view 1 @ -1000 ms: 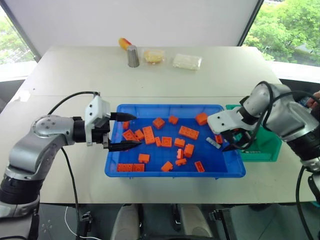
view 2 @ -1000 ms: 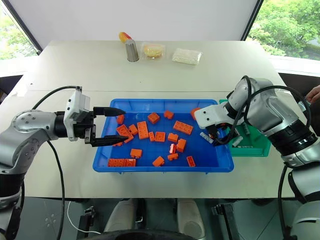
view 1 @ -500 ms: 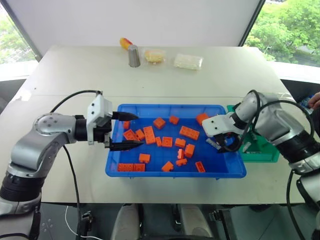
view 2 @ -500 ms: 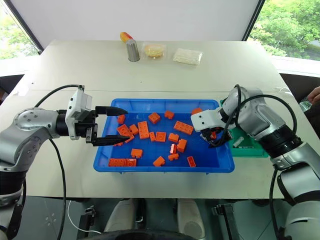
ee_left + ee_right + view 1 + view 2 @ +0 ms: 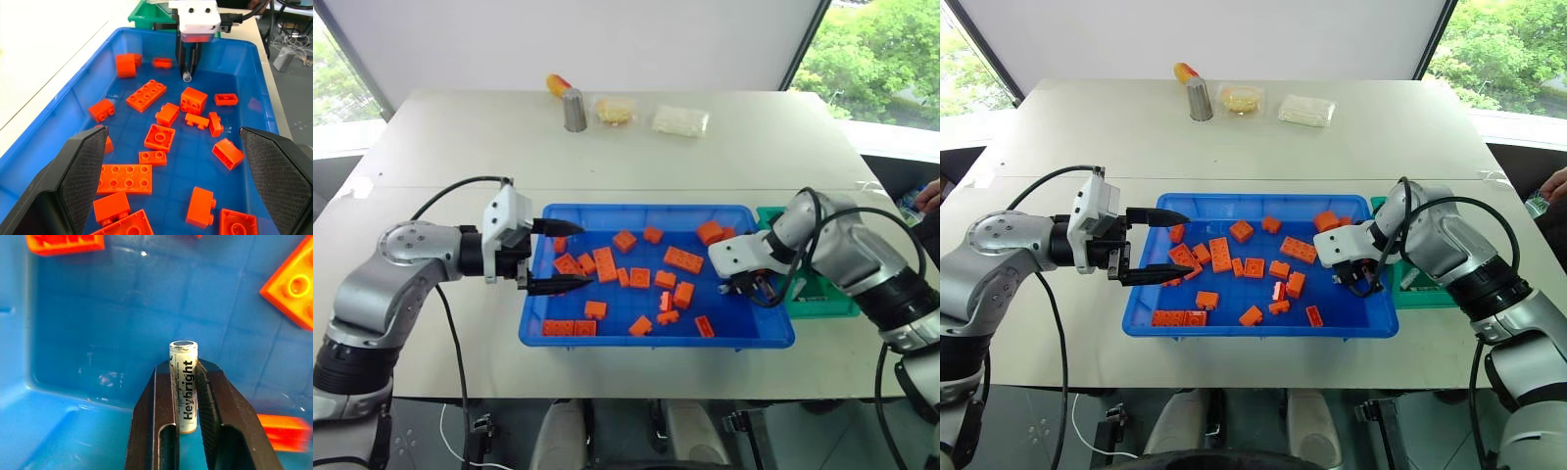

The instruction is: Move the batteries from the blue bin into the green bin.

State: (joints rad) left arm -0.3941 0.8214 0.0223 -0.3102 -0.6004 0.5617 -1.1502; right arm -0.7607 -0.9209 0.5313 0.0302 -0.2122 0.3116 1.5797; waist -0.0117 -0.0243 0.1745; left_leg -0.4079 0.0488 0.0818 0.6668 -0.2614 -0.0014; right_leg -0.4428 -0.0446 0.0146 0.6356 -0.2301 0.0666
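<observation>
Spreading across the middle of the table (image 5: 460, 157) is the blue bin (image 5: 636, 339), scattered with orange bricks (image 5: 682, 258), and at its right end the small green bin (image 5: 832, 305) waits just beside it, touching or nearly so. What lies in the green bin is too hidden behind the right arm to count, so I cannot say how many batteries have already gone over. Over at the blue bin's left rim the left claw (image 5: 570, 257) hangs with its fingers spread wide, nothing between them. Now the action: the right claw (image 5: 185, 396) points down into the right end of the blue bin and is clamped on a battery (image 5: 183, 387), white with dark lettering, one end standing clear of the fingers. So a pick looks made; by my reading the lift, the carry to the green bin and the drop are all to come.
</observation>
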